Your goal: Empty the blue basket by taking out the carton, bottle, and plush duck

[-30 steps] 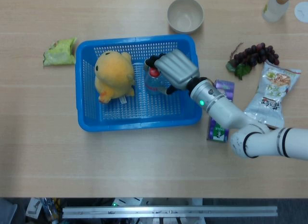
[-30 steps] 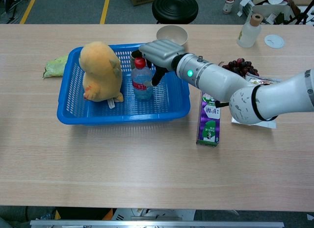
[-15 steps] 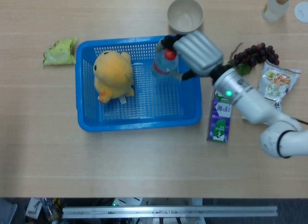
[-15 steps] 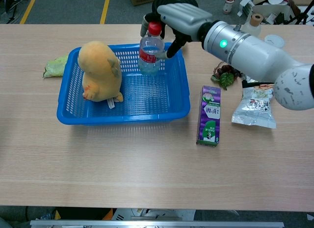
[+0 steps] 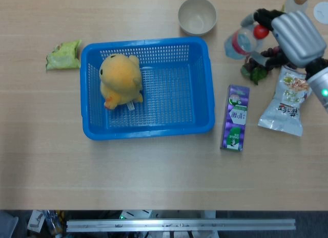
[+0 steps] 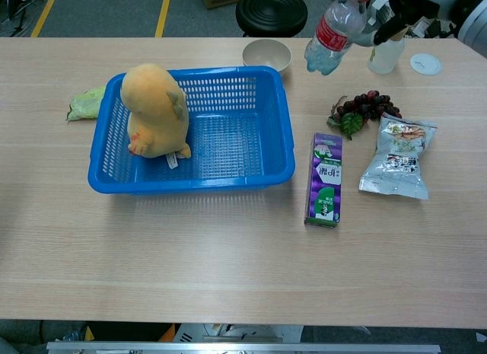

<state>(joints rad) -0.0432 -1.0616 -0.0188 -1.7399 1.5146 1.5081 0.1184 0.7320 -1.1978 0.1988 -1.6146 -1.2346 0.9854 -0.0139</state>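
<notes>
My right hand (image 5: 292, 34) (image 6: 415, 4) holds the clear bottle (image 5: 242, 41) (image 6: 330, 33) with the red cap in the air, to the right of the blue basket (image 5: 200, 94) (image 6: 275, 152) and above the grapes. The bottle hangs tilted. The yellow plush duck (image 5: 121, 79) (image 6: 155, 110) sits in the left half of the basket. The purple carton (image 5: 235, 117) (image 6: 326, 180) lies on the table just right of the basket. My left hand is in neither view.
A beige bowl (image 5: 197, 16) (image 6: 266, 54) stands behind the basket. Dark grapes (image 5: 271, 58) (image 6: 364, 106) and a snack bag (image 5: 287, 102) (image 6: 397, 156) lie at the right. A small pale bottle (image 5: 294, 6) (image 6: 384, 49) stands far right. A green wrapper (image 5: 63, 55) (image 6: 84, 103) lies left of the basket.
My right hand has lifted the bottle out of the basket and carried it up and to the right, past the basket's edge. The duck and carton have not moved.
</notes>
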